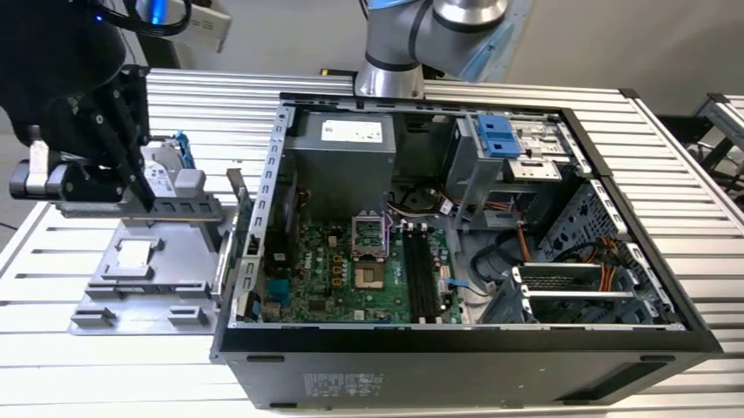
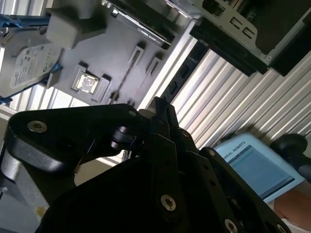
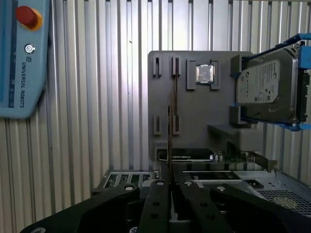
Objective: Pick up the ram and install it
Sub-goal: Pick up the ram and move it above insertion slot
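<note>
In the first wrist view the ram [image 3: 172, 131] appears edge-on as a thin brownish line that runs from the fingertips out over the grey parts tray [image 3: 194, 107]. My gripper [image 3: 171, 187] is shut on the ram, with one black finger on each side of it. In the exterior view the gripper [image 1: 139, 196] hangs low over the tray [image 1: 128, 287], at the exterior view's left of the open computer case [image 1: 465, 348]. The ram can be seen there below the gripper's body. The motherboard's long black slots [image 1: 421, 274] lie inside the case, far from the gripper.
A silver hard drive in a blue bracket [image 1: 174, 170] stands on the tray beside the gripper. A small square chip [image 3: 204, 74] lies in a tray pocket. The case's metal wall [image 1: 261, 200] rises between the tray and the motherboard. A blue teach pendant [image 3: 22, 58] lies on the slatted table.
</note>
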